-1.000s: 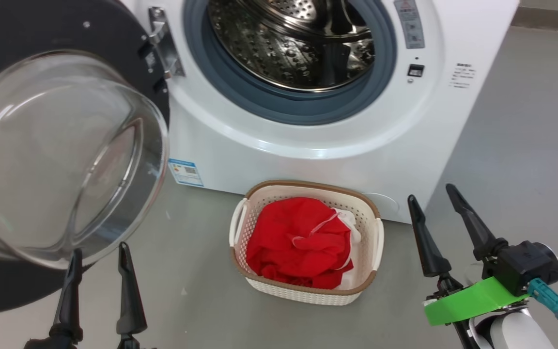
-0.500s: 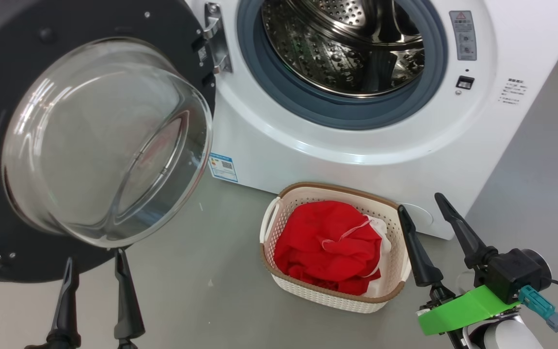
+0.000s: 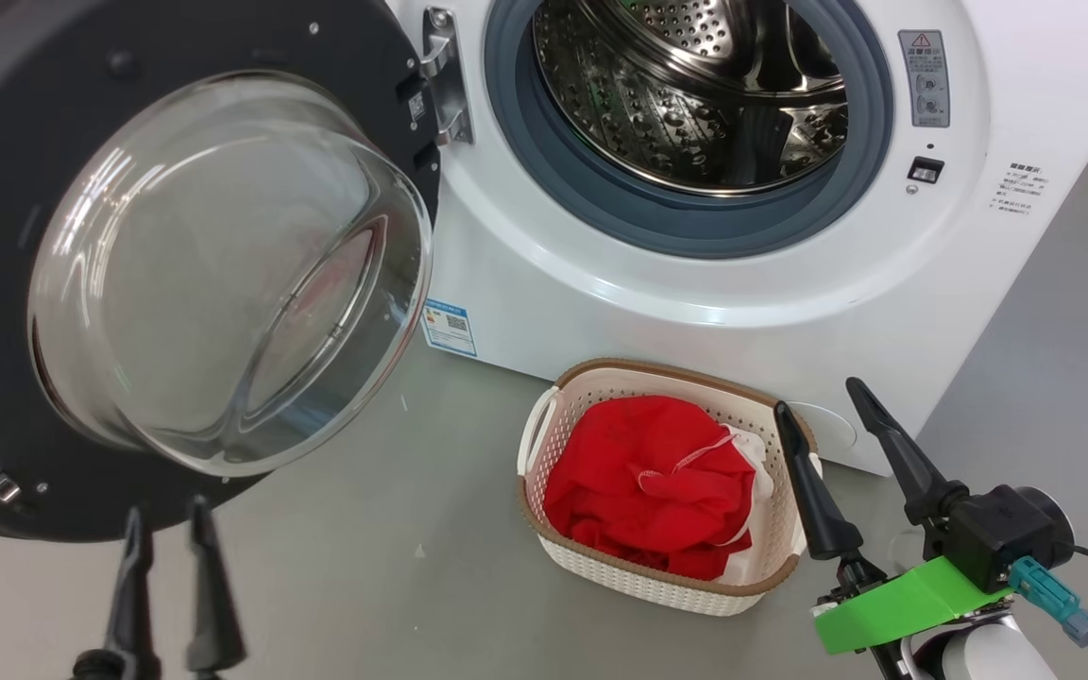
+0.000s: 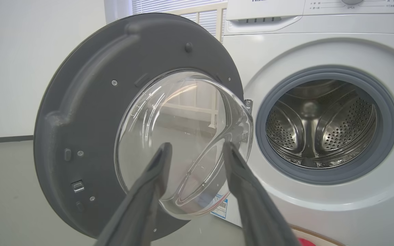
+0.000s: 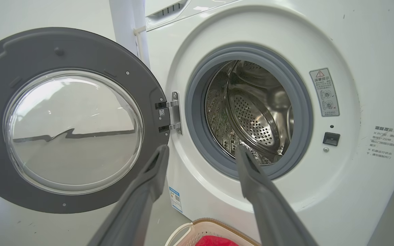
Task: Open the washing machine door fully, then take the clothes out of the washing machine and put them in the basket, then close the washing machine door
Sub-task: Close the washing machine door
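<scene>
Finds the washing machine door swung wide to the left on its hinge, glass bowl facing outward, leaving the mouth of the washing machine fully exposed. Sees only bare perforated steel inside the drum. Places the clothes, red with a white piece at the right, heaped inside the basket, parked on the floor just in front of the machine, presumably for a short drop from the opening. Reads the unloading as done, with only the closing of the door left. Has the left hand low before the door's inner face, fingers a moderate gap apart and gripping nothing, probably staged for reaching the rim. Has the right hand beside the basket's right end, spread wider, likewise empty, seemingly kept clear of the door's swing.
</scene>
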Available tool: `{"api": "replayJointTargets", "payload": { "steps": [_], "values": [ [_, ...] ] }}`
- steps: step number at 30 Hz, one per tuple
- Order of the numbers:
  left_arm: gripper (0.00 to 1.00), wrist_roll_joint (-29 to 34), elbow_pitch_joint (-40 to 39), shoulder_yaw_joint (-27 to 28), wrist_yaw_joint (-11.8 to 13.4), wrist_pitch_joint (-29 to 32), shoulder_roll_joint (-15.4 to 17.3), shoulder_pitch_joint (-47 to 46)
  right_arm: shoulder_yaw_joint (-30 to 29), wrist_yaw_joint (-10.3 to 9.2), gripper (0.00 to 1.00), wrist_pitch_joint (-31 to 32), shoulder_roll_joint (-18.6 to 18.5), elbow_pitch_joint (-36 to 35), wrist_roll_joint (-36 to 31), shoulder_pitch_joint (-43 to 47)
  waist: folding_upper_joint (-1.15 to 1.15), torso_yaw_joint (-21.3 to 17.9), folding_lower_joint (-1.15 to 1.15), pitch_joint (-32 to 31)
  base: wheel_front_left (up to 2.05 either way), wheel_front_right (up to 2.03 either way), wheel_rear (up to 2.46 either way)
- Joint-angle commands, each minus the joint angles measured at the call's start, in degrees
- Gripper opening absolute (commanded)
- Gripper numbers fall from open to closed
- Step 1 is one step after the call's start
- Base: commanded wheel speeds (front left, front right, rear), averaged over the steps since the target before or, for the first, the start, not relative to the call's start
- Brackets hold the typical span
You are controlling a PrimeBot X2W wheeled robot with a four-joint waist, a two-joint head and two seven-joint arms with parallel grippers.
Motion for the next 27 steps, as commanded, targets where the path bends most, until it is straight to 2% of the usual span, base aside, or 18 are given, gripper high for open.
{"api": "replayJointTargets", "payload": {
  "steps": [1,6,11,16,20,21,25,27],
  "values": [
    [0.00,0.1,-2.2,2.2,0.7,-0.6,0.8,-1.2,1.2,0.28,1.00,-0.4,0.0,-1.2,-0.3,-0.3,0.00,-0.1,0.00,0.1,0.00,0.00,0.00],
    [0.00,0.0,-5.6,3.4,0.3,-1.1,0.8,-2.8,0.9,0.28,1.00,-0.4,0.0,-1.1,-0.3,-0.1,0.00,-0.2,0.00,0.2,0.00,0.00,0.00],
    [0.00,-5.0,-9.9,10.9,-1.1,-1.2,-0.2,-7.0,0.8,0.28,1.00,-0.4,0.0,-0.7,0.1,-0.1,0.00,-0.2,0.00,0.0,0.00,0.00,0.00],
    [0.00,-18.4,-8.8,20.9,-6.6,-1.3,-1.6,-11.9,0.5,0.28,1.00,-0.4,0.0,-0.3,0.6,-0.1,0.00,-0.6,0.00,-0.2,0.00,0.00,0.00],
    [0.00,-23.3,-3.9,26.6,-10.3,-1.3,-1.7,-15.8,0.4,0.28,1.00,-0.4,0.0,-0.1,0.6,-0.2,0.00,-1.0,0.00,-0.2,0.00,0.00,0.00],
    [0.00,-23.3,-3.9,26.6,-10.3,-1.3,-1.7,-15.8,0.4,0.28,1.00,-0.4,0.0,-0.1,0.6,-0.2,0.00,-1.0,0.00,-0.2,0.00,0.00,0.00],
    [0.00,-27.3,1.9,30.7,-13.1,-1.3,-1.4,-21.1,0.2,0.28,1.00,-0.4,0.0,0.0,0.6,-0.3,0.00,-1.3,0.00,-0.4,0.00,0.00,0.00],
    [0.00,-30.1,5.4,32.2,-13.9,-1.1,-0.1,-23.8,-0.3,0.28,1.00,-0.4,0.0,0.2,0.5,-0.2,0.00,-1.4,0.00,-0.6,0.00,0.00,0.00]
  ]
}}
